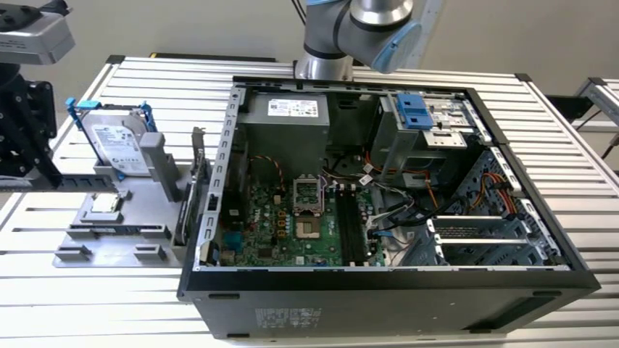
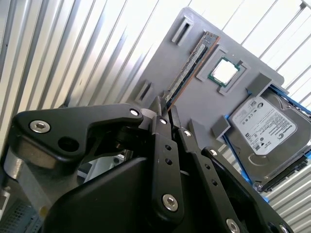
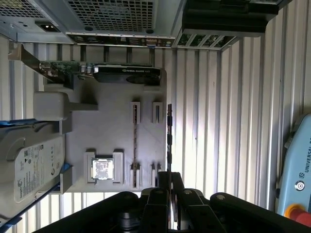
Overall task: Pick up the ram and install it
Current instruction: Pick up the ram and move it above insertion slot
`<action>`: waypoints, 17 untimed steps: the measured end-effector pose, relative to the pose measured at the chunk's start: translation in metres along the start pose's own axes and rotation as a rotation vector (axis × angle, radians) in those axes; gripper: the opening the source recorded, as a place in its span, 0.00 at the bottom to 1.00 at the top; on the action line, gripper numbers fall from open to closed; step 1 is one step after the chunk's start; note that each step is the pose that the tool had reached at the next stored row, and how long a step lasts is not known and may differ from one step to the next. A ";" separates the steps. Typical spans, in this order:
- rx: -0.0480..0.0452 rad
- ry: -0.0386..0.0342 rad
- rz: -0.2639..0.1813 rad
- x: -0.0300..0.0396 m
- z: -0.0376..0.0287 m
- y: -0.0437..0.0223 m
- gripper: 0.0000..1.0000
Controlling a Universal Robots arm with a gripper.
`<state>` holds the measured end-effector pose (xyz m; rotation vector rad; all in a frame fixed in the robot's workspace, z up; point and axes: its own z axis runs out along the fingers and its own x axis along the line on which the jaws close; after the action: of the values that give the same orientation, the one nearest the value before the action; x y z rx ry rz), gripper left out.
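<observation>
The ram is a thin dark stick seen edge-on, running straight out from the gripper, whose 2 fingers are closed on its near end; that end and the contact itself are hidden behind the fingertips. In the second wrist view the ram again leads out from the gripper, here lying across the grey fixture plate, whereas in the first wrist view it sits just past the edge of the plate, over the slatted table. So it appears held above the plate, though how high cannot be judged. On the plate near it are slotted holders, the square processor chip and a graphics card. The hard drive is cut off at the frame edge. In the exterior view the black wrist assembly is cropped at the exterior view's left, above the plate. The open computer case, with its motherboard, stands beside the plate on the exterior view's right.
</observation>
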<state>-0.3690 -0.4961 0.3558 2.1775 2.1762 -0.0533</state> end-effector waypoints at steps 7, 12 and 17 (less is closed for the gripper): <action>-0.0001 0.0000 0.000 -0.0002 -0.0034 -0.0004 0.00; -0.0001 0.0000 0.000 -0.0004 -0.0061 -0.0004 0.00; -0.0001 0.0001 0.000 -0.0006 -0.0093 -0.0004 0.00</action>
<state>-0.3696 -0.4961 0.3650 2.1775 2.1762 -0.0531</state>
